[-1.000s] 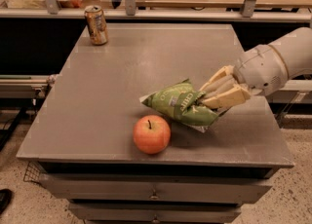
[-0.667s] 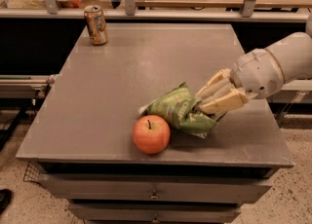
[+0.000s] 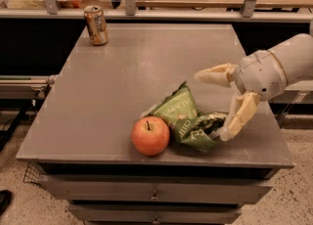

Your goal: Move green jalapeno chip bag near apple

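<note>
The gripper [image 3: 211, 105] is seen over the right front part of the table [image 3: 146, 62], at the end of a pale arm that enters from the right. Its two fingers [image 3: 240, 114] are spread wide apart and nothing is held between them. The upper finger points left above the tabletop, clear of everything. The lower finger slants down, and its tip is placed just beside the right end of the green jalapeno chip bag [image 3: 182, 117]. Whether that tip actually touches the bag cannot be told.

The bag is found lying crumpled on the tabletop near the front edge, with its white lettering turned upward. Its left side is pressed against the apple [image 3: 150, 135], or at least set right next to it. The apple is seated upright at the front edge, stem up, to the left of the bag.

Well apart from these, at the far left corner of the table, a gold-brown drink can [image 3: 96, 25] is stood upright. Its contents cannot be seen. Below the tabletop, closed drawers [image 3: 154, 190] are stacked, and nothing inside them is shown.

One bag, one apple, one can and one gripper are counted.
</note>
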`<state>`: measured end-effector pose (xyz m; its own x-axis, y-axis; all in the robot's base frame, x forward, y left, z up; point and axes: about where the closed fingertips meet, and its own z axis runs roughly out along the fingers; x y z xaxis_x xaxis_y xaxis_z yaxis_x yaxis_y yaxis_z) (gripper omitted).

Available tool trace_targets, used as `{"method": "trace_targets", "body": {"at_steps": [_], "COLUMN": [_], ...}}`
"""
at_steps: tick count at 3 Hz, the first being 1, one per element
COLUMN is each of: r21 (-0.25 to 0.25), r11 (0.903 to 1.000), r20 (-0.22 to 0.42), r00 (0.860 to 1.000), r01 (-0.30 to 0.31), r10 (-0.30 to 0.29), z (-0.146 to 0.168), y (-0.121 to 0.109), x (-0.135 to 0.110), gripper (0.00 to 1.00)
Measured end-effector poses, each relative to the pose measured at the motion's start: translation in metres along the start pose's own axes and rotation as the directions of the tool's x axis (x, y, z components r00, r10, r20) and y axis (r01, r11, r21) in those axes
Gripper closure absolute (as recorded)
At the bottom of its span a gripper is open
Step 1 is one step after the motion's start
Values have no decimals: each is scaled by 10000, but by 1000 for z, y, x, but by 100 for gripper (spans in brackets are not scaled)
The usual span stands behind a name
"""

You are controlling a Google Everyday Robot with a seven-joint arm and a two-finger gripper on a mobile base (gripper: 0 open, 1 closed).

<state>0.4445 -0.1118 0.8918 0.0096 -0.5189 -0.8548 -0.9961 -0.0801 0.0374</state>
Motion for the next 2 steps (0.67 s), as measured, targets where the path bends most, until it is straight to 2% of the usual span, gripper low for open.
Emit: {"method": "trace_targets", "body": {"at_steps": [1, 2], "r21": [882, 2343], "r11": [9961, 9721], "r20": [-406, -811], "r00": [9992, 9962], "r01": [16, -115], "r10": [20, 314], "z": [-36, -103], "y": [-15, -38], "x": [10, 27], "gripper": [0, 0]}}
